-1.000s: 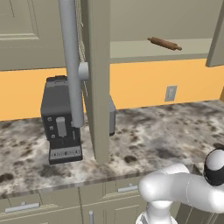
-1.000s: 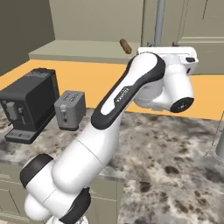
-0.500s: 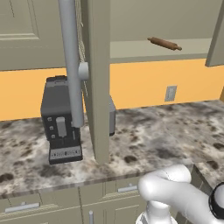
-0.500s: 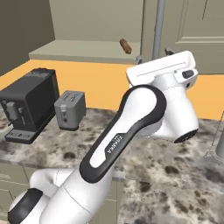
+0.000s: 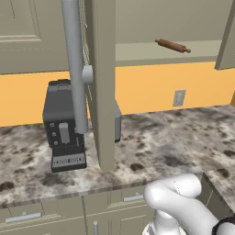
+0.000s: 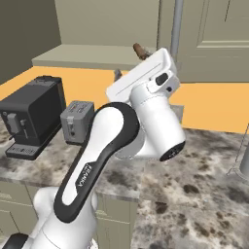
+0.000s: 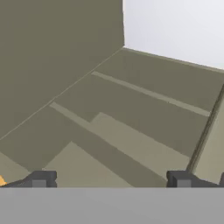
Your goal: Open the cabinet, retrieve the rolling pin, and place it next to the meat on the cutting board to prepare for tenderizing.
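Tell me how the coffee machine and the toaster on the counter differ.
The coffee machine is black; the toaster is grey. The coffee machine is taller and bulkier, the toaster small and low. In the right base view the coffee machine stands left of the toaster. Both are boxy and stand on the speckled counter.

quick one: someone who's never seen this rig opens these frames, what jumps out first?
Probably the big white arm rearing up over the speckled counter in the right base view. Next, the open cabinet, its door edge and grey bar handle upright in the left base view, with the rolling pin lying alone on its shelf. A black coffee machine sits on the counter below, against the orange wall.
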Robot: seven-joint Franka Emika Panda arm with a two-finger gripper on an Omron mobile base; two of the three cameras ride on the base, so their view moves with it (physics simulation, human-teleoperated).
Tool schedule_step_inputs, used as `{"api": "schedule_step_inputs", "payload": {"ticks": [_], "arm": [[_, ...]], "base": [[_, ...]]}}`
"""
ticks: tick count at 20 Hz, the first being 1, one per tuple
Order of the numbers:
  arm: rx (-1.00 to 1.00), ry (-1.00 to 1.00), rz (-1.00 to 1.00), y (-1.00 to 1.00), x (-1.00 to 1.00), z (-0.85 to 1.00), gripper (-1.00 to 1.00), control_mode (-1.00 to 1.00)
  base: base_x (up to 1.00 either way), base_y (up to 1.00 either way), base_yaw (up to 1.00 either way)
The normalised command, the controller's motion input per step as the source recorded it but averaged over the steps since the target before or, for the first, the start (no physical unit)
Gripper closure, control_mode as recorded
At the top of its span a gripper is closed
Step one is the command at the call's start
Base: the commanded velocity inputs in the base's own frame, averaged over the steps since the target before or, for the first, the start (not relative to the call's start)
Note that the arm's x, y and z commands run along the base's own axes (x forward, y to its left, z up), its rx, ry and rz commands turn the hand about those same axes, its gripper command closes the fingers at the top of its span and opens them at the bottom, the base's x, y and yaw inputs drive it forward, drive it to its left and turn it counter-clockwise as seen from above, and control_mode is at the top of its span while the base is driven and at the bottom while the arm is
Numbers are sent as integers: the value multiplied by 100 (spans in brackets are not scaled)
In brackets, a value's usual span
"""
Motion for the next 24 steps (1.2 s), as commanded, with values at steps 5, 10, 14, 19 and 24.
{"api": "schedule_step_inputs", "payload": {"ticks": [5,10,14,19,24], "arm": [[-36,-6,-26,80,9,0,-100,-100],[-34,0,-43,49,40,0,-100,-100],[-30,0,-55,25,51,0,-100,-100],[-26,3,-59,14,38,0,-100,-100],[-21,7,-60,2,27,0,-100,-100]], "base": [[0,0,0],[0,0,0],[0,0,0],[0,0,0],[0,0,0]]}}
